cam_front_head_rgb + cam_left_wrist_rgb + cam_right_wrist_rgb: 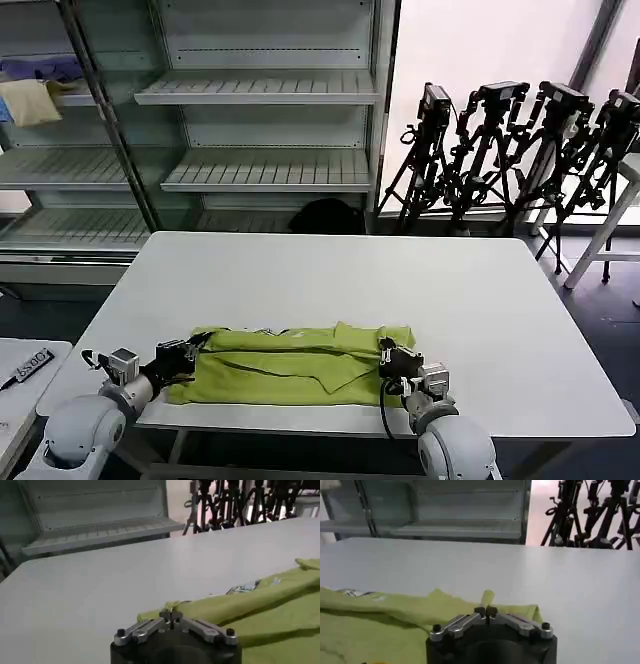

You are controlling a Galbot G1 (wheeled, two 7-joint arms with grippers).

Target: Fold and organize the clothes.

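The clothes are one lime yellow-green T-shirt (290, 368) lying as a long band along the near edge of the white table (330, 270), partly folded over itself. A bit of white-and-black print (242, 587) peeks out along its far fold. My left gripper (190, 351) is at the shirt's left end, shut with a pinch of the fabric (171, 606) between its tips. My right gripper (386, 353) is at the right end, shut on the cloth, and a small tab of fabric (487, 598) sticks up between its tips. The shirt (380, 620) lies low on the table.
Bare tabletop stretches beyond the shirt. Grey shelving (260, 170) stands behind, with a pale yellow cloth (30, 100) and a blue-purple cloth (40, 68) at upper left. Black tripods (510, 150) stand at the back right. A low side table (25, 385) sits at my left.
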